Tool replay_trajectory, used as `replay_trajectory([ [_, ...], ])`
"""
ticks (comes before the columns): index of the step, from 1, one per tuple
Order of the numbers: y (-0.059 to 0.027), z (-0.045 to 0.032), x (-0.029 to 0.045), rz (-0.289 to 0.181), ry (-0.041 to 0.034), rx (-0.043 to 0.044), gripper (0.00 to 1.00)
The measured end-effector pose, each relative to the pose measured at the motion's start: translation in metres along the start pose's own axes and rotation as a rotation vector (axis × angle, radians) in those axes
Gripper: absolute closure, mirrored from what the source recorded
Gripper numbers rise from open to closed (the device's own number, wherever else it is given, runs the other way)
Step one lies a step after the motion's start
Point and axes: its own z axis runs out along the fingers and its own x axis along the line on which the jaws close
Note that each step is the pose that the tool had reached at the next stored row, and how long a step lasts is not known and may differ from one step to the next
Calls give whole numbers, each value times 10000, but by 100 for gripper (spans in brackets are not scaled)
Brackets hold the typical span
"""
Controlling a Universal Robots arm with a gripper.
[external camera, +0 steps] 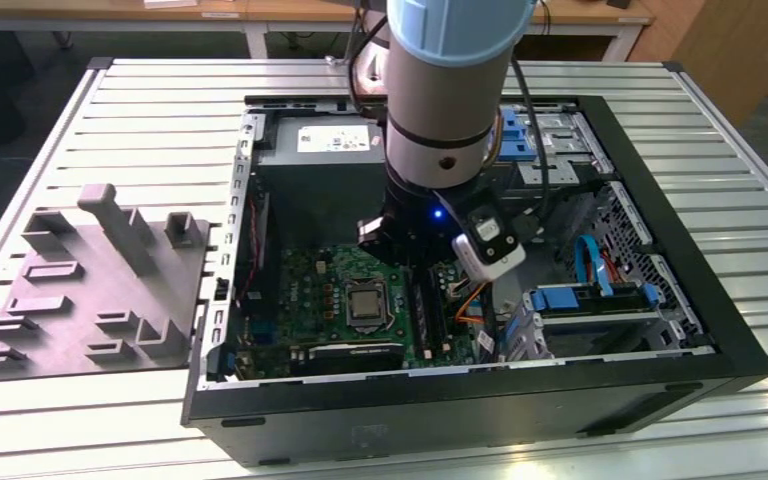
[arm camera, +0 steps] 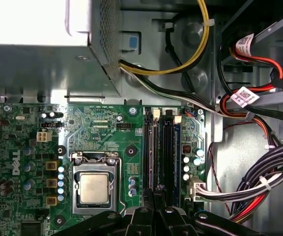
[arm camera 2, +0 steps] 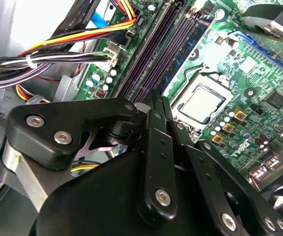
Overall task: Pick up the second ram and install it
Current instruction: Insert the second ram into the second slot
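Roughly centred on the slatted metal desk lies an open black computer case, with a grey moulded tray at nine o'clock of it in the exterior view. The arm comes in from twelve o'clock and reaches down over the green motherboard. On that board sits the square silver processor, and the long black slots run just at its three o'clock. In the second wrist view the pincer hangs right above those slots, its fingers pressed together. The second ram, a bluish strip, stands on edge along the slot row's processor side. It starts just past the pincer's tips; whether they touch it I cannot tell.
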Motion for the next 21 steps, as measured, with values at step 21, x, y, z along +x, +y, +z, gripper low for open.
replay_trajectory([
  [21, 0, 33, -47, 1, -1, -42, 88],
])
